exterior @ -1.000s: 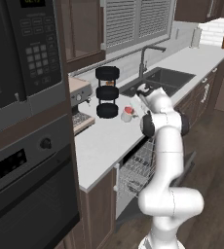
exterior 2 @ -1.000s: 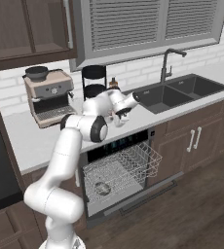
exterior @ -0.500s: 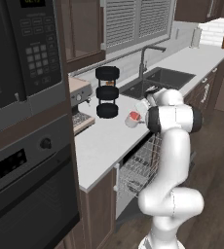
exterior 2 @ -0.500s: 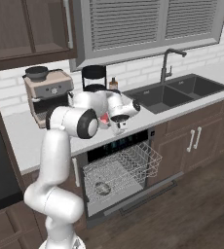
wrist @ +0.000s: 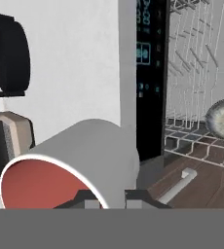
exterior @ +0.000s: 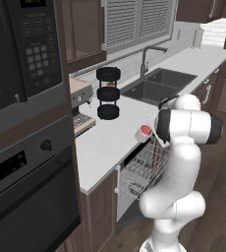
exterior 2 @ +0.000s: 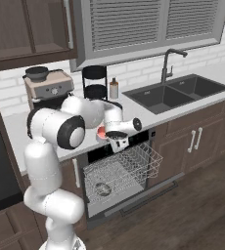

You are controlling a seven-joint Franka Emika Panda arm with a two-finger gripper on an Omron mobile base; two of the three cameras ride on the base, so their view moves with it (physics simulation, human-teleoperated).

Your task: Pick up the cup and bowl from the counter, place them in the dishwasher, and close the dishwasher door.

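Note:
The cup (exterior 2: 101, 133) is pale outside and red inside, and it is held mouth up, somewhat tilted, in the air at the counter's (exterior 2: 148, 116) front edge. My gripper (exterior 2: 116, 142) is shut on the cup (wrist: 70, 170), its mouth turned toward the hand camera, fingertips (wrist: 92, 198) at its rim. In the left base view the cup (exterior: 144, 131) hangs just above the pulled-out white wire rack (exterior: 143, 171). The dishwasher (exterior 2: 122, 168) stands open, its door (exterior 2: 134, 202) dropped flat near the floor. The grey bowl (exterior 2: 103, 189) lies in the rack, and the bowl (wrist: 223, 119) also shows to my right.
A black three-tier round rack (exterior: 108, 93) and a coffee machine (exterior 2: 48, 88) stand at the back of the counter. The sunken sink (exterior 2: 175, 93) with its tap lies to the right. An oven (exterior: 21, 197) is built in at the left.
The arm has swung the cup from over the counter out to its front edge, above the dishwasher rack. The hand has rolled, but the cup is still mouth up, only somewhat tilted.

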